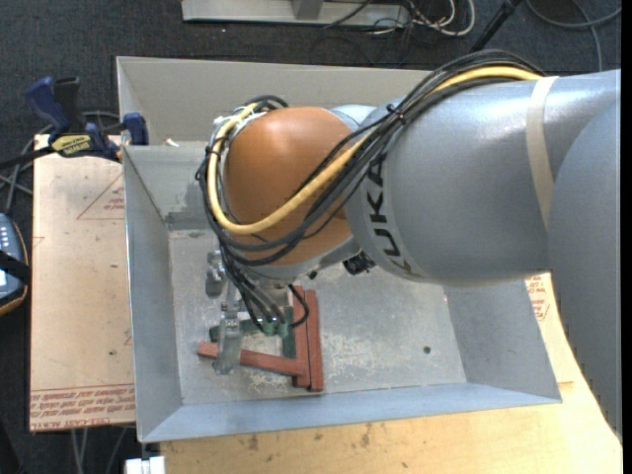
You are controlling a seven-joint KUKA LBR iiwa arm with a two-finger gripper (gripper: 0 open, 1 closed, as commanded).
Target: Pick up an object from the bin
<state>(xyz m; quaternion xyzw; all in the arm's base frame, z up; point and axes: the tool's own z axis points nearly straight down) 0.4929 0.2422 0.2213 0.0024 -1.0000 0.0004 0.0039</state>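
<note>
A red-brown L-shaped piece (308,349) lies flat near the bin's front wall. Its long bar runs left to right and its short bar points toward the back. My gripper (257,344) is low over the bar's left half, under the orange wrist cover. The grey left fingertip (227,352) is down at the bar's left end. A dark green object lies just behind the bar, near the inner corner of the L. The fingers are spread apart, and I see nothing lifted between them.
The bin floor is bare, scuffed grey metal to the right of the L-shaped piece and along the left wall. The arm and its cables cover the bin's back and middle. The front wall is close in front of the piece.
</note>
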